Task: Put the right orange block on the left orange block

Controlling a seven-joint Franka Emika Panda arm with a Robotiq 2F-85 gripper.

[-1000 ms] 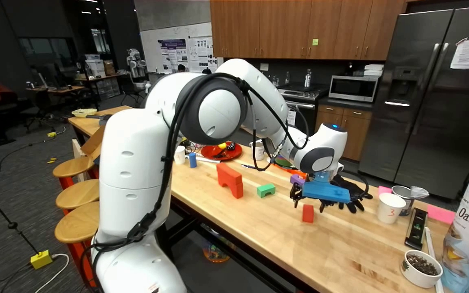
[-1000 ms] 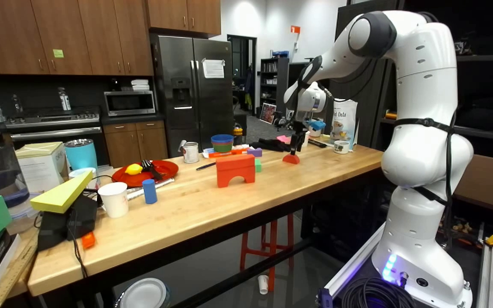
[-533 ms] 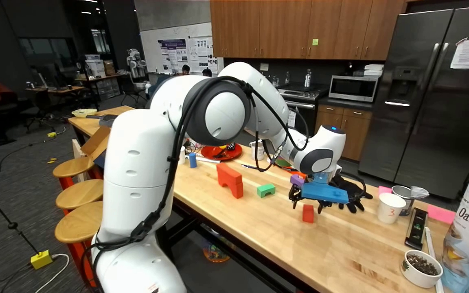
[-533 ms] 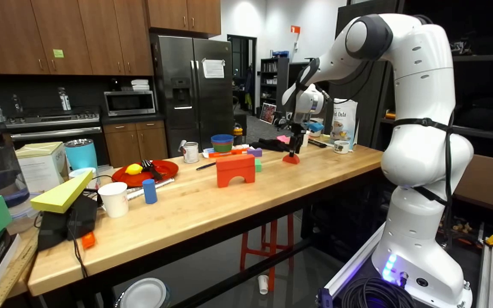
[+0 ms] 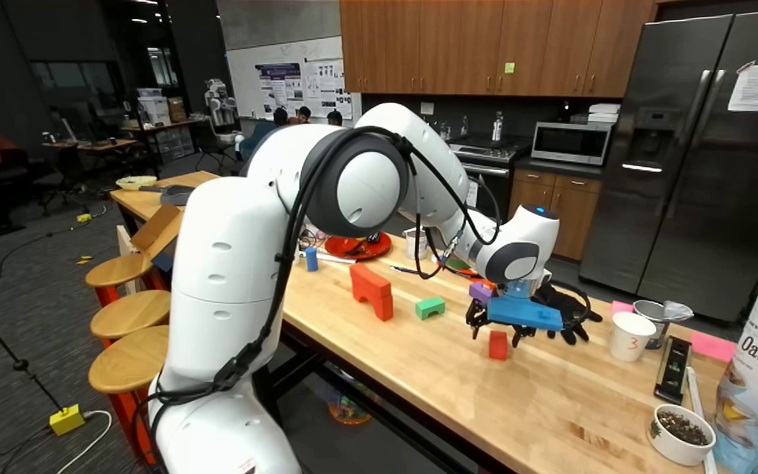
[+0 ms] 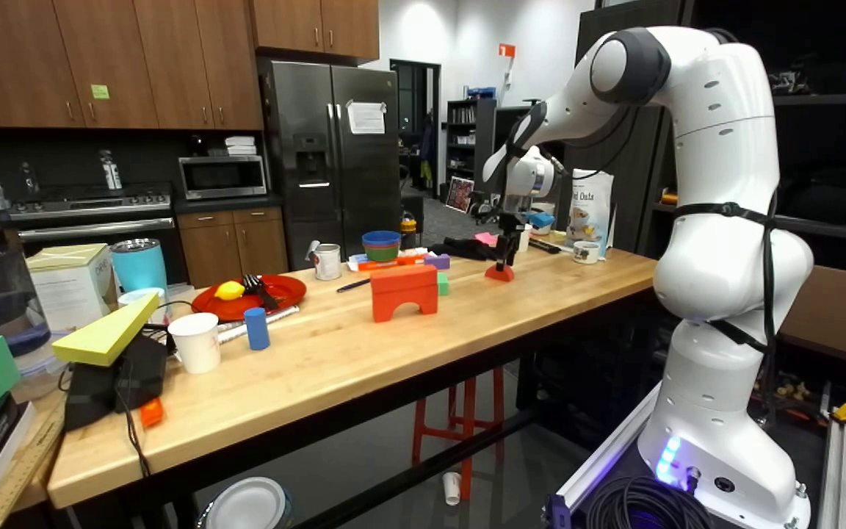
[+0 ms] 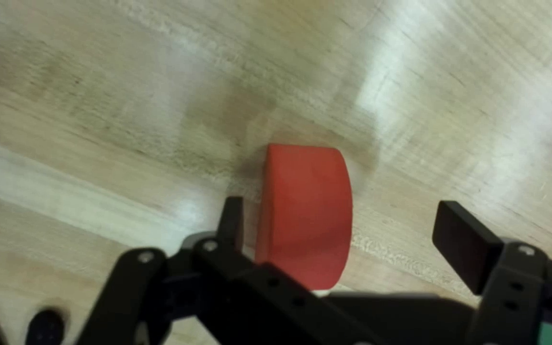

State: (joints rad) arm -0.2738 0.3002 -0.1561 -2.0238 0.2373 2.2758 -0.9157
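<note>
The robot arm [image 5: 366, 184] extends over the table [image 5: 550, 408], its tool [image 7: 340, 220] pointing down at the right orange block [image 5: 498, 347]. That block rests on the table, distinctly smaller than the left orange block [image 5: 371, 289], an arch-shaped piece standing upright and well apart toward ten o'clock in an exterior view. Between the two, near the same line, stands the green block [image 5: 429, 307], likewise notched beneath. There, taken from the right orange block, a purple block [image 5: 481, 291] lies between eleven and twelve o'clock, a black glove [image 5: 566, 311] toward two, and a white cup [image 5: 630, 337] marked "3" at three. The tool is released: in the wrist view its fingers [image 7: 470, 244] are spread wide, the right orange block appearing between them, just beside the finger at nine o'clock and clearly apart from the finger at three o'clock. The block's three o'clock edge bows outward. From where I stand, I cannot tell whether the nine o'clock finger touches it.
</note>
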